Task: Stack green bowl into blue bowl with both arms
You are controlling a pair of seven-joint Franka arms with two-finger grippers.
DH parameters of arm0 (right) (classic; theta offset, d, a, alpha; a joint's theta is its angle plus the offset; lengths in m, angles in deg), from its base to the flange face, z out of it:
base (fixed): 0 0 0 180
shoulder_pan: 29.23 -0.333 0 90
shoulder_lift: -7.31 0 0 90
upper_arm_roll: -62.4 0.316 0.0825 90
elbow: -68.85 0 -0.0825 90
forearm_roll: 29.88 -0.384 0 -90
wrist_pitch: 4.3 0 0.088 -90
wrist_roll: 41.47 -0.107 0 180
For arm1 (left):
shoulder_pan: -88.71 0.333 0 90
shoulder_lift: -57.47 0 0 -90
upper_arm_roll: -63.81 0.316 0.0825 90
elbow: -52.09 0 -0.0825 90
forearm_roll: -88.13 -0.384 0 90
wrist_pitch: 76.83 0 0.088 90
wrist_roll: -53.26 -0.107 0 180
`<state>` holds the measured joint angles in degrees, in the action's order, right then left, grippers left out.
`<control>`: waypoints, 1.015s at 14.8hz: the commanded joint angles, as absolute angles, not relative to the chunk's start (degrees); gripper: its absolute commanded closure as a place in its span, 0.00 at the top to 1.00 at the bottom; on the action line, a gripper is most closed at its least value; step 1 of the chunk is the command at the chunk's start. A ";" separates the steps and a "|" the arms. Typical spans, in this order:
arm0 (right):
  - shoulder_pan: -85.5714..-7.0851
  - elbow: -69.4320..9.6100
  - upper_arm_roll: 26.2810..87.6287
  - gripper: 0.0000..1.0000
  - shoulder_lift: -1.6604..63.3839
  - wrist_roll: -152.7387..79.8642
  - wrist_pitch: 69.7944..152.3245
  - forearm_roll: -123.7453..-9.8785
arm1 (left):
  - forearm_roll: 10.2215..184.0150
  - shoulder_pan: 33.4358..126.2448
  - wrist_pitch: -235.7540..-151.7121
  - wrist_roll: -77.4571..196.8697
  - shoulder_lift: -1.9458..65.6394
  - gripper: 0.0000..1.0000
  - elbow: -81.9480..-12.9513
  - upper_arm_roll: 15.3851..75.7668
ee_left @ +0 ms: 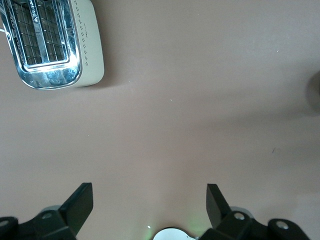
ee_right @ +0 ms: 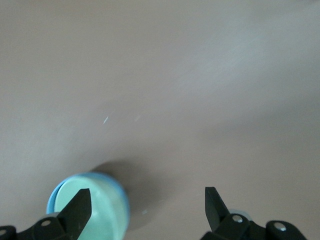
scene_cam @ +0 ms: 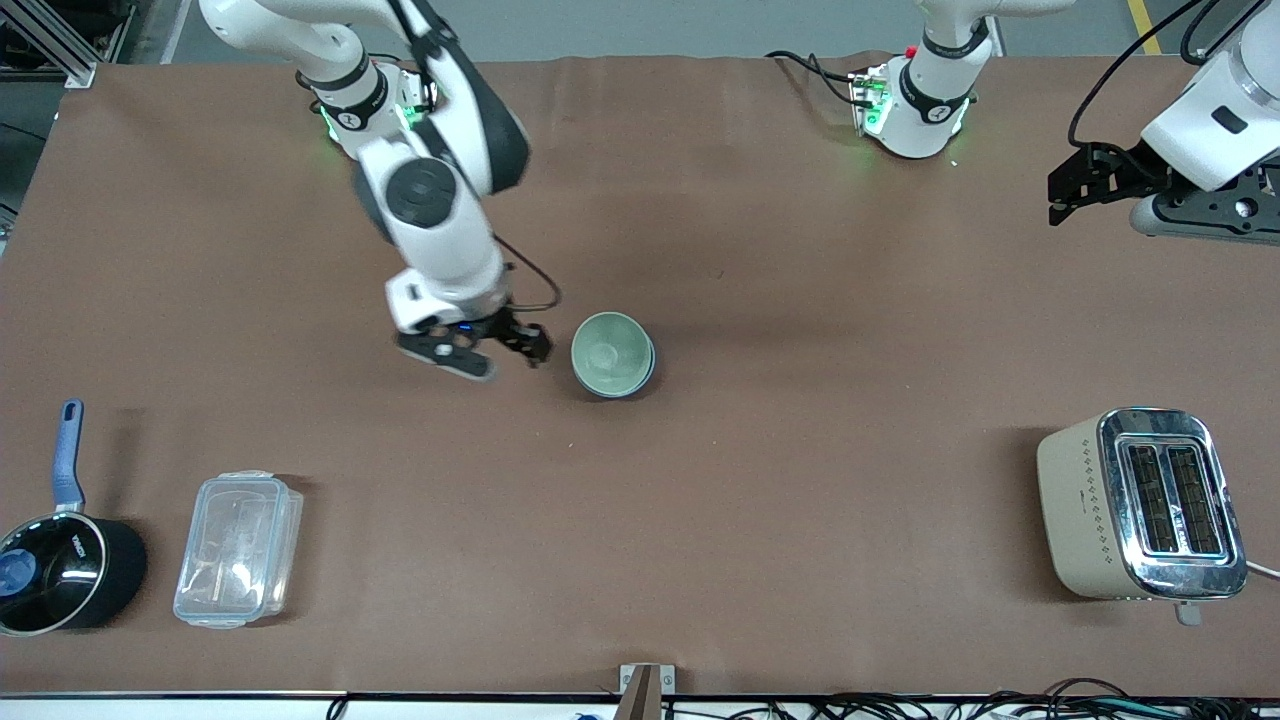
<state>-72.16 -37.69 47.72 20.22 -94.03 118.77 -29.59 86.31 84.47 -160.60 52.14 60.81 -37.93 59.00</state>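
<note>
Bowls: green bowl [scene_cam: 610,350] already nested in blue bowl [scene_cam: 650,368], only a thin blue edge showing around it; stack upright mid-table, well apart from everything else.
Progress: stacking judged done; only pulling away seems to remain.
Doing it well: lift right gripper straight up before swinging off, fingers wide, so no brush against the rim and no shove to the stack.
Right gripper: [scene_cam: 500,350] just beside the stack, toward the right arm's end of the table, raised well over the cloth; jaws apart and empty, with the stack's rim [ee_right: 90,205] at one fingertip in the right wrist view.
Right arm: folded steeply down from its base, wrist pointing downward.
Left gripper: [scene_cam: 1075,190] raised over the left arm's end, waiting; jaws apart, holding nothing.
Surroundings: toaster [scene_cam: 1140,505], clear lidded box [scene_cam: 238,548] and black saucepan [scene_cam: 60,570] nearer the front camera.
</note>
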 commanded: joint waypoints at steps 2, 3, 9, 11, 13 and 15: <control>-72.03 -36.20 40.63 1.00 13.12 -88.70 109.20 -26.89 | 85.66 84.50 -161.47 52.38 60.02 1.00 -37.03 59.07; -72.03 -34.62 38.43 1.00 12.24 -85.45 106.47 -26.89 | 86.01 84.58 -161.47 52.55 59.93 1.00 -36.95 59.07; -58.28 -21.51 39.86 1.00 8.64 -74.62 88.17 -27.15 | 85.75 84.15 -161.74 52.73 59.75 1.00 -36.95 58.98; -45.11 -21.59 49.79 1.00 5.22 -69.71 87.47 -27.15 | 85.49 83.97 -161.74 52.82 59.75 1.00 -36.95 58.98; -34.11 -20.37 57.53 1.00 4.67 -61.90 83.44 -27.15 | 85.66 84.06 -161.74 52.73 59.14 1.00 -36.95 58.89; -29.77 -15.29 58.89 1.00 5.11 -56.09 79.30 -27.94 | 85.49 83.71 -161.74 52.73 58.96 1.00 -36.95 58.89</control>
